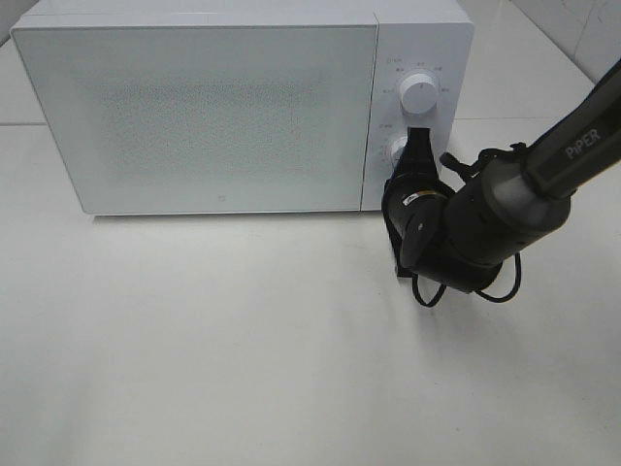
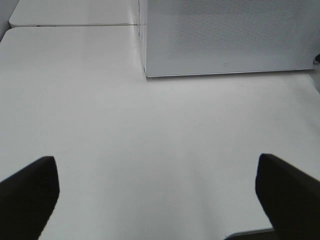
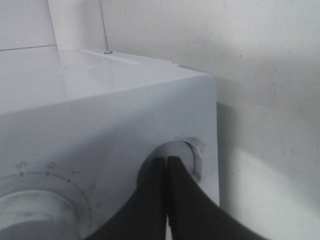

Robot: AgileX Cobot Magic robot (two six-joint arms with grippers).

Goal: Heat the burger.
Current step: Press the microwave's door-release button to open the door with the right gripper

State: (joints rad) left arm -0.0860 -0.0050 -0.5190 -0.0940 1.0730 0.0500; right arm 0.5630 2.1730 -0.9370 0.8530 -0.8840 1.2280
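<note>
blocking lower dial, seemingly: right gripper

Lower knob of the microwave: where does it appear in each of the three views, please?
Exterior high: the lower knob sits on the panel right of the door, partly behind the shut right end effector.
Left wrist: not in it; only the door shows.
Right wrist: the knob shows just behind the shut tips.
Shared landmark: the white microwave.
</note>
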